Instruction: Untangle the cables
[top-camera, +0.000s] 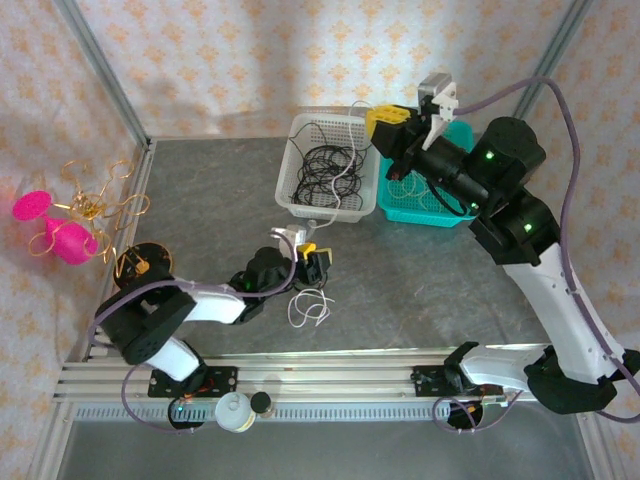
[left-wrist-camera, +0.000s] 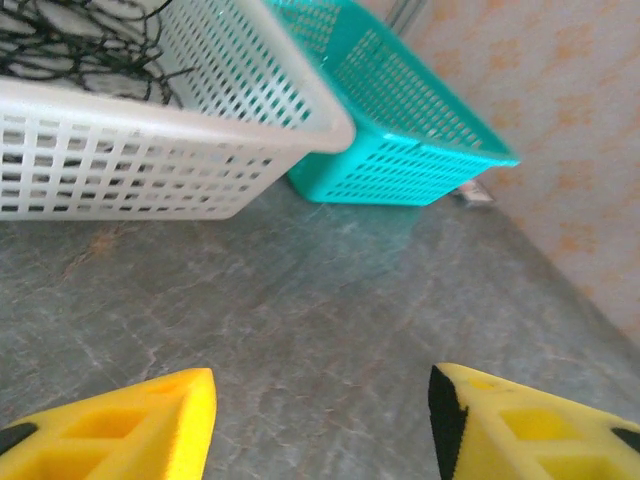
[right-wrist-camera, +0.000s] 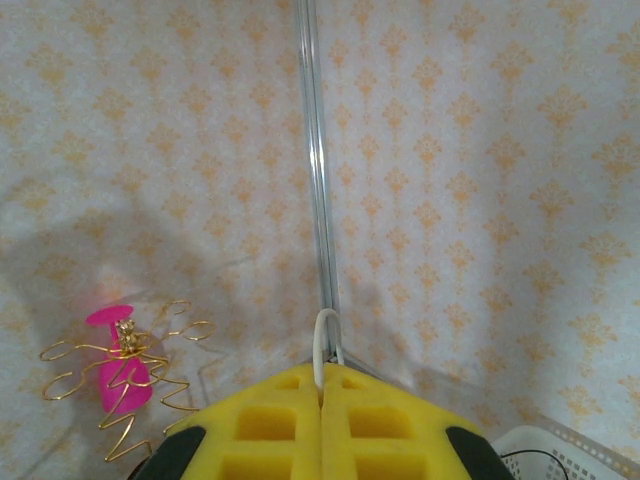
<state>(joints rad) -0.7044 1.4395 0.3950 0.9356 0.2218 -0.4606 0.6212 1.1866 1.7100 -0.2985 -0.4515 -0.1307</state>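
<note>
1. Left: the left gripper (top-camera: 305, 252) hangs low over the table, jaws well apart with nothing between them. A loose white cable (top-camera: 308, 308) lies in small loops just beside it, toward the arm bases.
2. Centre: the white basket (left-wrist-camera: 120, 160) holds the black cables (top-camera: 325, 165) in a loose tangle.
3. Right: the right gripper (right-wrist-camera: 322, 400), raised above the baskets, has its jaws closed on a pinched white cable (right-wrist-camera: 318, 350), whose loop pokes above the fingertips. The teal basket (top-camera: 430, 215) sits touching the white one.
4. The step appears to be drawing this cord free of the tangle. It is best lifted slowly and straight up, with a pause if black loops ride along. The free left gripper could pin the tangle down.
</note>
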